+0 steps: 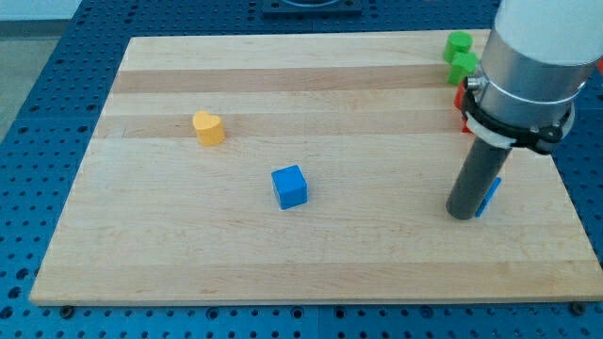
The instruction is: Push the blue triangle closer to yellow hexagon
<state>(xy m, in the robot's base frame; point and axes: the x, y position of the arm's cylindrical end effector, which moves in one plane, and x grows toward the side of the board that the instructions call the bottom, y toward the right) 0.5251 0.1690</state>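
Nearest you, my tip (463,214) rests on the board (311,264), touching a mostly hidden blue block (490,195) on its right. You have no pincer here, just a rod. If that sliver is the blue triangle, nearly everything remains: the yellow block (208,127) lies well apart, far left of the tip, beyond the blue cube (289,186).

Board (311,254) was pale wood, banded grain, smooth matt. Blue cube (290,186), yellow block (209,128), green blocks (460,55) looked matt plastic. Rod was dark, matt; my tip (462,215). Arm housing (532,56) smooth grey, slight sheen. Surrounding table (57,85) blue perforated metal.
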